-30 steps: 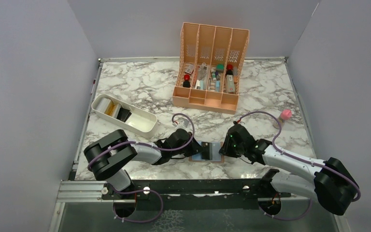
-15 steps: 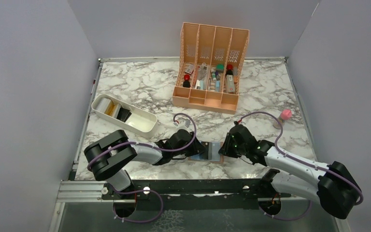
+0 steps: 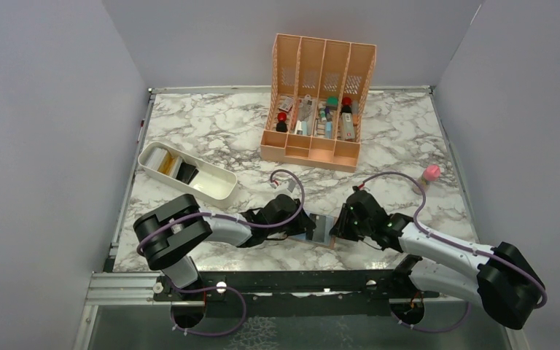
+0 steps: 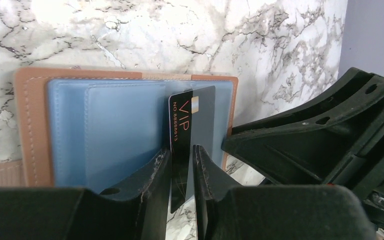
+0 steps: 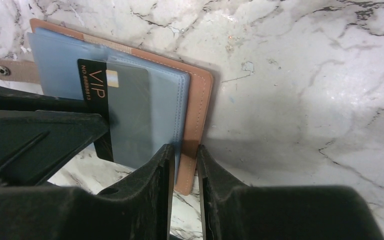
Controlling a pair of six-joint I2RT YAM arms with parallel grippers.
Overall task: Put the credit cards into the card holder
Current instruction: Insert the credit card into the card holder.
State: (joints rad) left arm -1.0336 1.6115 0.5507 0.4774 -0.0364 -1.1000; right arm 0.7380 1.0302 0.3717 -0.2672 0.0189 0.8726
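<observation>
Left wrist view: left pincer [image 4: 182, 165] clamped on a black VIP card [image 4: 185, 125], partly inside a pocket of the open card holder [image 4: 115, 125]. Holder lies on the bench [image 4: 205, 30], well apart from the peach organizer [image 3: 310, 154]; right pincer [image 5: 182, 170] nips its edge. Skewed pushing could jam the card.

The flat brown leather-like card holder [image 4: 115, 130] has a light blue inside. The thin black plastic card [image 4: 181, 145] carries orange lettering. The tabletop [image 4: 130, 35] is white marble veined grey.
</observation>
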